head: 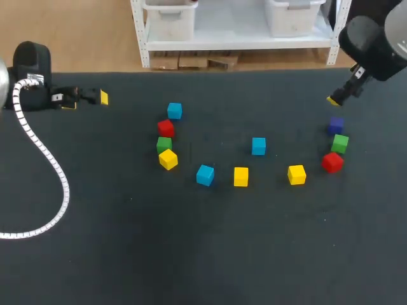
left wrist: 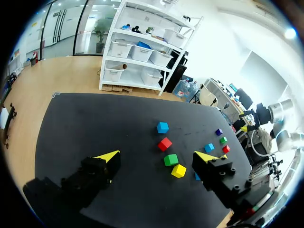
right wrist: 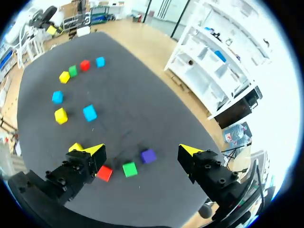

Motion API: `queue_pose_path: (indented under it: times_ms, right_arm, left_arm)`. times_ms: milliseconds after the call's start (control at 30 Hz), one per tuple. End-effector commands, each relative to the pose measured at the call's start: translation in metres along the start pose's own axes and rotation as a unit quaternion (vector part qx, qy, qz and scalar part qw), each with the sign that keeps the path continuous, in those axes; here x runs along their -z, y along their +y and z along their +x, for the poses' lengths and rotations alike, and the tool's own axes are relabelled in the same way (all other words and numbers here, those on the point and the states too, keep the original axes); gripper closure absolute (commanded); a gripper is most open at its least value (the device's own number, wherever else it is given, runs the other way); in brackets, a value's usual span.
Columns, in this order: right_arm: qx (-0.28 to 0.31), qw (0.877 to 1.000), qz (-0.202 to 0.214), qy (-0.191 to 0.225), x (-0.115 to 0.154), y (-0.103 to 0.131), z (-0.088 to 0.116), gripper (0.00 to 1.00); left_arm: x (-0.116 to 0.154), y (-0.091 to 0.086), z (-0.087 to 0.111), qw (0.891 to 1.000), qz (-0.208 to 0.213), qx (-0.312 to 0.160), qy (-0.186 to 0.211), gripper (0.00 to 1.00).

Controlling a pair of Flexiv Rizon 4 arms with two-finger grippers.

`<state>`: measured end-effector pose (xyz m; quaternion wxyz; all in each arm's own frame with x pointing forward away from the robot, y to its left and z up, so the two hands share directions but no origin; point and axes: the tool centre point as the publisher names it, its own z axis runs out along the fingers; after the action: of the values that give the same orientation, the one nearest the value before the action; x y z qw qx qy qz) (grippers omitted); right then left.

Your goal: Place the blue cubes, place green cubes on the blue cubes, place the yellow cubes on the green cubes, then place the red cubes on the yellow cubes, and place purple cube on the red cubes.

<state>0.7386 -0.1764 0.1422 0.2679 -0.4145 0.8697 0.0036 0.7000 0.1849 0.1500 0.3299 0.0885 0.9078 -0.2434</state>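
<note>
- Eleven cubes lie singly on the black table (head: pixel 95 241), none stacked (the task appears not yet begun).
- The middle blue cube (head: pixel 258 146) stands apart from the rest, a likely first base.
- The purple cube (head: pixel 336 125), needed last, lies near the right gripper (right wrist: pixel 141 149).
- That gripper and the left gripper (left wrist: pixel 157 155) hang empty with fingers apart at opposite table sides, probably so the cubes stay unobstructed.
- No writing can be read on any cube.

Three blue cubes (head: pixel 258 146). Three yellow cubes (head: pixel 240 176). Two green cubes (head: pixel 164 145). Two red cubes (head: pixel 332 162). One purple cube (head: pixel 336 125) only. Total on worktop (head: pixel 127 254): eleven pieces, five colours.
</note>
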Motion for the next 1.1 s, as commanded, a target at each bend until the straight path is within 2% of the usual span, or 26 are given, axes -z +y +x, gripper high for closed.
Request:
queue_pose_path:
  times_ms: [33, 467, 600, 833, 1100]
  right_arm:
    - [-0.014, 0.999, 0.032, -0.039, -0.009, -0.007, -0.005, 0.00]
    - [-0.103, 0.988, 0.065, -0.099, 0.002, -0.043, -0.027, 0.00]
    - [-0.121, 0.984, 0.077, -0.107, 0.004, -0.050, -0.029, 0.00]
    - [-0.164, 0.974, 0.100, -0.117, 0.013, -0.081, -0.027, 0.00]
    - [-0.168, 0.972, 0.119, -0.117, 0.013, -0.081, -0.030, 0.00]
  left_arm:
    - [0.000, 0.000, 0.000, 1.000, 0.000, 0.000, 0.000, 0.00]
    - [0.000, 0.000, 0.000, 1.000, 0.000, 0.000, 0.000, 0.00]
    - [0.000, 0.000, 0.000, 1.000, 0.000, 0.000, 0.000, 0.00]
    - [0.000, 0.000, 0.000, 1.000, 0.000, 0.000, 0.000, 0.00]
    - [0.000, 0.000, 0.000, 1.000, 0.000, 0.000, 0.000, 0.00]
